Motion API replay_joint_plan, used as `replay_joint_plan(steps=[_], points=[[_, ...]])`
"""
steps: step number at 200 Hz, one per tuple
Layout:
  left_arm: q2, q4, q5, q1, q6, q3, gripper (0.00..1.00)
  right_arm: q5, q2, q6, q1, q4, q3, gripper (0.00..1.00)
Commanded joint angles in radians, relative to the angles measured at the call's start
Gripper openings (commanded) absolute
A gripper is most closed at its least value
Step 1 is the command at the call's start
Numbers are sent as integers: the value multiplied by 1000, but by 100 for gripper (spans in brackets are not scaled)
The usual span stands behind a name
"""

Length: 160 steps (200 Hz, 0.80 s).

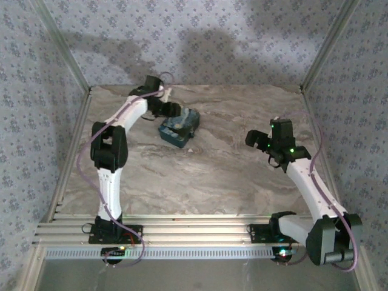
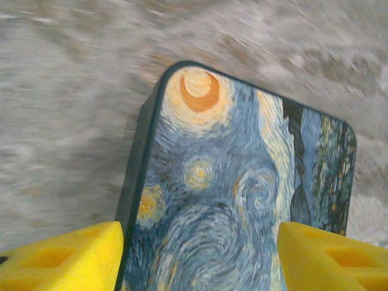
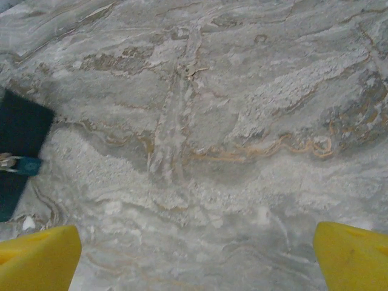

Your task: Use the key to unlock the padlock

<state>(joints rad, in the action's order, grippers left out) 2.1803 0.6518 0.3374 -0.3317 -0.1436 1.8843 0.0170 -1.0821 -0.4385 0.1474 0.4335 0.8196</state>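
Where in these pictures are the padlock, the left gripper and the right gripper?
padlock (image 2: 242, 182): right wrist view, at the left edge, on the side of the dark teal box.
left gripper (image 2: 200, 260): left wrist view, midway between its yellow fingertips.
right gripper (image 3: 195, 257): right wrist view, midway between its yellow fingertips.

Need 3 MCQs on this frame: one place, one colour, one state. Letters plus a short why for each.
1. Where is the padlock?
A. near the middle of the table, on the side of the box
B. middle of the near edge
C. far-right corner

2. What colour are the fingertips?
A. red
B. yellow
C. black

3. What state is the right gripper in?
A. shut on the padlock
B. shut on a key
C. open, over the table

Answers:
1 A: the top view has the padlock near the middle of the table, on the right side of the box.
2 B: both wrist views show yellow fingertips.
3 C: in the right wrist view its fingers stand wide apart, with marble between them.
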Motion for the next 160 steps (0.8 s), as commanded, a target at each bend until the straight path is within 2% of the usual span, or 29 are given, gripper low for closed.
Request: replay_joint_plan(steps=[1,38,73,100,119,160], points=[[-55,86,-109,-75,105,7,69,11,34,-42,27,52,-20,100],[-210,59,-189,-112,80,-93,71,20,-10,-55,79,58,16,100],[-439,-24,-249,-90,9,-328,73,33,-185,4,157,57,153,100],[-611,-100,-223,-62,-100,-573,73,98,-425,78,180,100,361,100],[-705,-164,-184,-56,-199,-744,73,130,-618,132,186,162,596,99],[-798,-417,-75,-101,-453,-1055,69,213,-940,209,185,306,987,96]])
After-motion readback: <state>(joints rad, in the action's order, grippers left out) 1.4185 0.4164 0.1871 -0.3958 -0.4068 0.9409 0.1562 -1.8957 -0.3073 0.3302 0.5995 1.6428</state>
